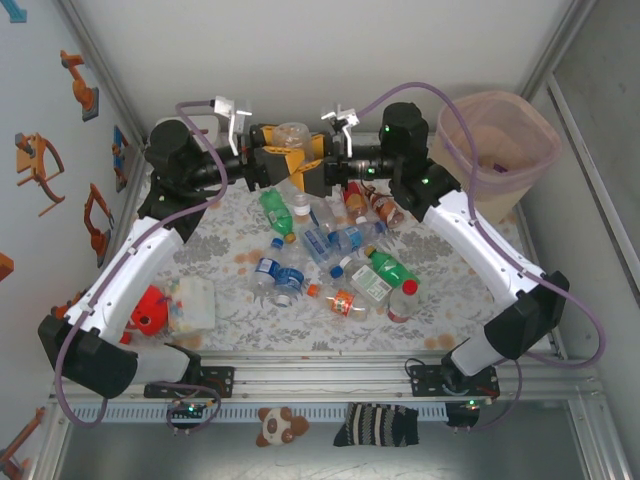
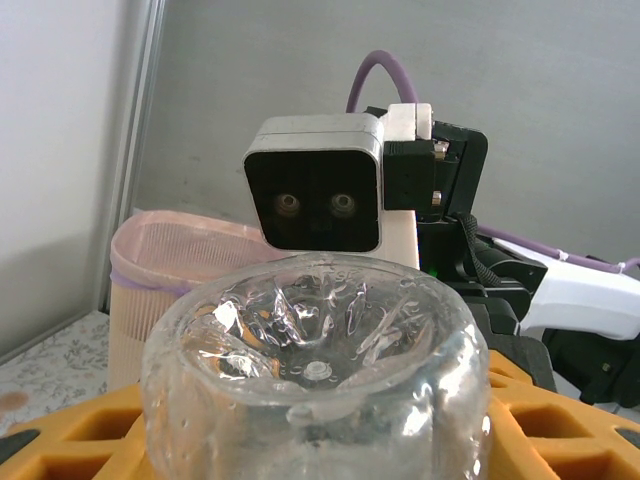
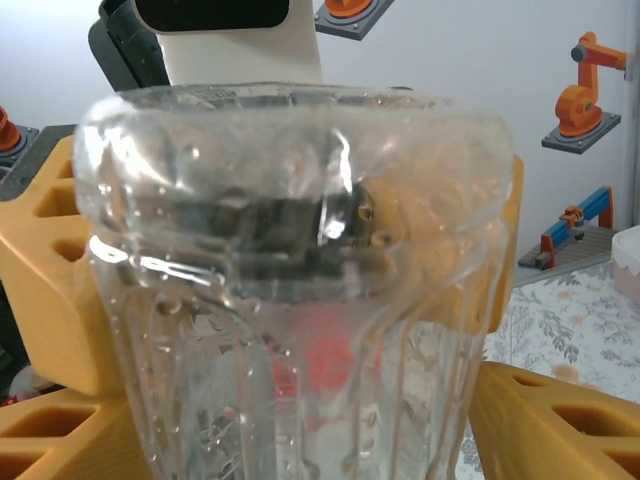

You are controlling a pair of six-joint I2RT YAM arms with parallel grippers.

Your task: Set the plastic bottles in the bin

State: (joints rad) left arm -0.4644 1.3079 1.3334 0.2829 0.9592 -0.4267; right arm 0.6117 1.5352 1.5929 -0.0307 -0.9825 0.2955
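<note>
We saw both arms stretched to the far middle of the flower-patterned surface, with the forearms bent inward. The left claw and the right claw faced each other, very near. Between them stood a clear ribbed plastic bottle, its dimpled bottom turned up. The yellow fingers of the left claw were clenched on this bottle from both sides. The yellow fingers of the right claw stood on either side of the same bottle, but we could not tell if they pressed it. The tall beige-pink bin with a pink bag liner stood at the far right corner, well apart from the held bottle. The other plastic bottles lay in a heap on the surface between the arms.
</note>
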